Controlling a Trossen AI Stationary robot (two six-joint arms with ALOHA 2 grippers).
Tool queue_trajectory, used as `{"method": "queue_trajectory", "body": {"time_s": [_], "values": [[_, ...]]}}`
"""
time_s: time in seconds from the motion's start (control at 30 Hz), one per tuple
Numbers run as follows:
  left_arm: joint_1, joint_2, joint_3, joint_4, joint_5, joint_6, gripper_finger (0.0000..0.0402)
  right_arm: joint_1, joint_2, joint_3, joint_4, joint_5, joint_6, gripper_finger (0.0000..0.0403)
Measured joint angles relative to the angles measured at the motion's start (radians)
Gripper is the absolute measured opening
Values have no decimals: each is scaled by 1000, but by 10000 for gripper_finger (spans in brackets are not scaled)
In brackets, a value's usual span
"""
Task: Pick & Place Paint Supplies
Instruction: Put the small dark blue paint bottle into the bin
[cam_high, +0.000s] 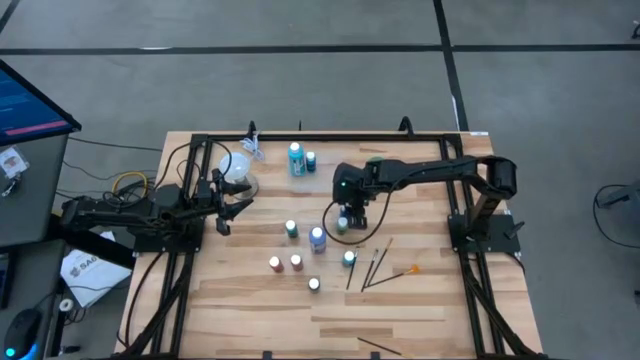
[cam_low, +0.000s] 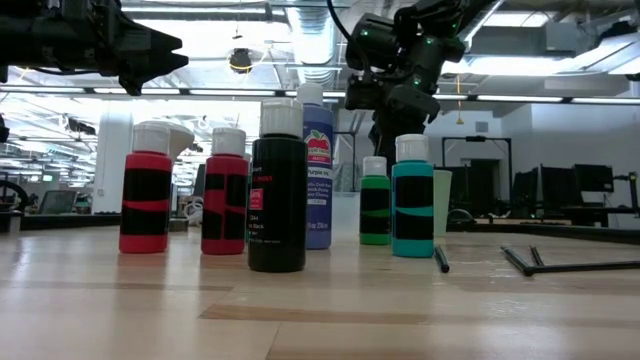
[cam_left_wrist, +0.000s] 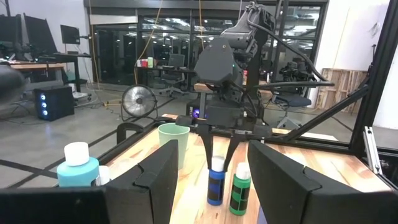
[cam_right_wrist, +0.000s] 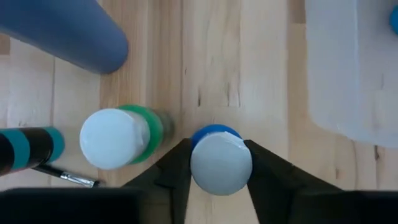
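Right gripper (cam_right_wrist: 221, 168) of mine clamps a small white-capped blue paint bottle (cam_right_wrist: 220, 163) (upright on the wooden desk (cam_right_wrist: 249, 74)). Left gripper (cam_high: 228, 208) hovers apart, holding nothing.

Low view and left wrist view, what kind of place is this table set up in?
Most likely an open robotics lab or workshop. Behind the wooden table there are exposed ceiling ducts, a floor fan on bare concrete, and glass-walled bays with desks and office chairs.
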Motion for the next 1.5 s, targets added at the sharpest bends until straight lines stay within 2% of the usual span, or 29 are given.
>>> {"method": "queue_trajectory", "body": {"time_s": [0.3, 0.63, 0.83, 1.27, 1.5], "values": [[0, 0, 0, 0, 0, 0, 177, -15, 1, 58, -33, 2, -15, 109], [0, 0, 0, 0, 0, 0, 177, -81, 1, 284, -130, 20, -92, 109], [0, 0, 0, -3, 0, 0, 177, -142, 14, 405, -112, 45, -76, 109], [0, 0, 0, -8, 0, 0, 177, -274, 244, 551, -124, 51, -56, 109], [0, 0, 0, -8, -1, 0, 177, -315, 291, 554, -150, -10, -56, 109]]}}
